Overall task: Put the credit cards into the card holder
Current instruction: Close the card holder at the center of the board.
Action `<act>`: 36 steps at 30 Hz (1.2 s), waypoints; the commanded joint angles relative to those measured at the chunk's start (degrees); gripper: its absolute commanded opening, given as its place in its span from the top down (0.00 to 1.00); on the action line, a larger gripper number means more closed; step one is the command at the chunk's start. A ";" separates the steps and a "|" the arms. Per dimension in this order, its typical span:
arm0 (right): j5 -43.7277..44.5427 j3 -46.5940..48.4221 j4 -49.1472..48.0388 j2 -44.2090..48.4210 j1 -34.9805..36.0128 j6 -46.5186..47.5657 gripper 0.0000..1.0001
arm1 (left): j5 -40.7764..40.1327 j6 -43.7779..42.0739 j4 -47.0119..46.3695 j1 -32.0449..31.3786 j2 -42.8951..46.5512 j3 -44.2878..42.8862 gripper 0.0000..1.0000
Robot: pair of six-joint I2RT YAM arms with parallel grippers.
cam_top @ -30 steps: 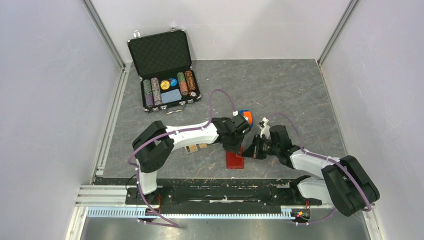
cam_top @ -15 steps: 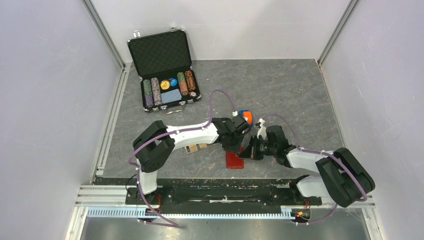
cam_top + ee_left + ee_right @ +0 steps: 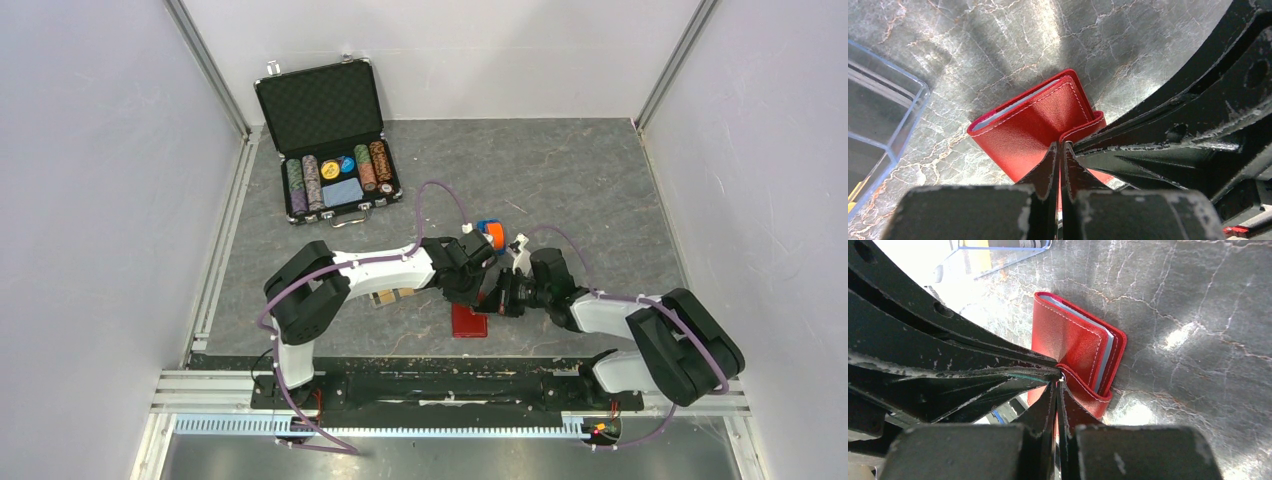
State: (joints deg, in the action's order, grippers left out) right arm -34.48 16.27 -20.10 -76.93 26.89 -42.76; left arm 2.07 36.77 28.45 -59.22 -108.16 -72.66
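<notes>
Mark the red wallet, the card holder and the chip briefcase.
red wallet (image 3: pixel 1033 125), left wrist view, on its front leather face.
card holder (image 3: pixel 909 125), left wrist view, on its clear side wall.
chip briefcase (image 3: pixel 320 108), top view, on the open lid's foam.

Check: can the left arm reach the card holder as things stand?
Probably not yet: left gripper is shut on the red wallet's tab, as is the right gripper. The card holder lies right beside it, path bare.

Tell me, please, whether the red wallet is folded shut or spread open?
Folded shut: the red wallet has its covers together, with pale edges showing between them.
</notes>
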 commanded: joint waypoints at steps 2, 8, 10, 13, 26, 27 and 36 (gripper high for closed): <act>1.23 2.59 0.34 -1.26 0.41 1.40 1.00 | -0.35 1.93 1.62 -0.52 -2.40 3.73 0.98; 4.99 2.08 6.82 -2.75 0.77 4.07 1.00 | -0.57 2.77 1.68 -0.83 -2.32 4.64 0.98; 5.37 2.10 7.93 -3.29 1.09 4.76 1.00 | -0.98 2.98 1.70 -1.18 -2.15 4.94 0.98; 5.94 2.23 9.05 -2.92 1.41 5.41 1.00 | -1.17 3.07 1.77 -1.49 -1.89 4.86 0.98; 5.91 4.67 5.53 7.14 1.41 3.18 0.99 | -3.66 1.15 6.33 -1.44 3.10 -2.06 0.98; 5.86 4.57 5.55 7.07 1.41 3.15 0.99 | -3.48 1.11 6.36 -1.47 3.22 -1.99 0.98; 3.74 3.08 4.42 4.17 1.49 2.89 1.00 | -3.12 1.31 6.36 -1.73 4.22 -1.77 0.98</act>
State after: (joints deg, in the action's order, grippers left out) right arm -29.91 18.96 -14.04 -71.99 28.14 -40.32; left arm 0.03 38.46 33.04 -60.51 -106.83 -72.79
